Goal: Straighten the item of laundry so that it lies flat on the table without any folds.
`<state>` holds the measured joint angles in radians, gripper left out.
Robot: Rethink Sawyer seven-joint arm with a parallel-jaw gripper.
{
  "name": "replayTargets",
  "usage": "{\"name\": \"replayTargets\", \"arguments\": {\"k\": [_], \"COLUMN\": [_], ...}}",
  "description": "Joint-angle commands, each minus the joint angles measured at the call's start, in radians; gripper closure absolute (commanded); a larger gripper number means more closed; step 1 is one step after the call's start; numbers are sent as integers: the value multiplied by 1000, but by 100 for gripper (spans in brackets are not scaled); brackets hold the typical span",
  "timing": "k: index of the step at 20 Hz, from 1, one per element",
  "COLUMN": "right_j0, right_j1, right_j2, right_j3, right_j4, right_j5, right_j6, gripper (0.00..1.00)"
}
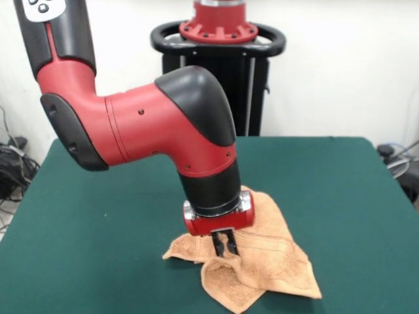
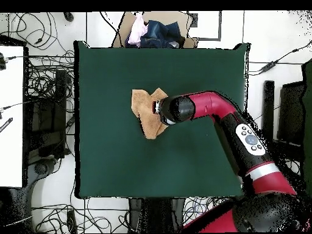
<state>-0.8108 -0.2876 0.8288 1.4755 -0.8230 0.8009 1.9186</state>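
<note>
The hand towel [image 1: 256, 265], light orange-tan terry cloth, lies crumpled on the dark green table [image 1: 340, 196], in the part of the table closest to the front camera. It is not flat: one corner hangs folded over at the towel's near edge, another flap points out to the side, and woven band stripes run across the upper layer. Directly above the towel, the gripper [image 1: 224, 250] comes down with its two dark fingers [image 1: 217, 244] close together, and their tips touch the cloth at a raised fold; the fingers seem to pinch this fold, so the gripper is closed on the towel. Above the fingers sits the red wrist ring, then the black and red arm [image 1: 157, 124], which bends up and away from the towel toward the pedestal [image 1: 219, 39] behind the table's far edge. In the overhead view the towel [image 2: 145, 113] lies near the middle of the table [image 2: 103, 164], a little toward the side opposite to the robot's base, and the arm's end covers one side of the towel. Beyond the table edge past the towel, a cardboard box [image 2: 125, 30] holds mixed clothes [image 2: 152, 31].
</note>
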Motion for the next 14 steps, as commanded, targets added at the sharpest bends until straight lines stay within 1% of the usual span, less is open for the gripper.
{"name": "replayTargets", "arguments": {"k": [1,3,5,9,11,14], "right_j0": [128,133,137,121,113,119], "right_j1": [-45,-51,-81,-176,-195,-218], "right_j2": [-142,-148,-155,-149,-142,-143], "right_j3": [-87,-86,-66,17,39,45], "right_j4": [114,132,158,207,234,270], "right_j5": [283,280,284,290,286,311], "right_j6": [30,32,35,47,52,56], "gripper": [100,100,100,100,100,100]}}
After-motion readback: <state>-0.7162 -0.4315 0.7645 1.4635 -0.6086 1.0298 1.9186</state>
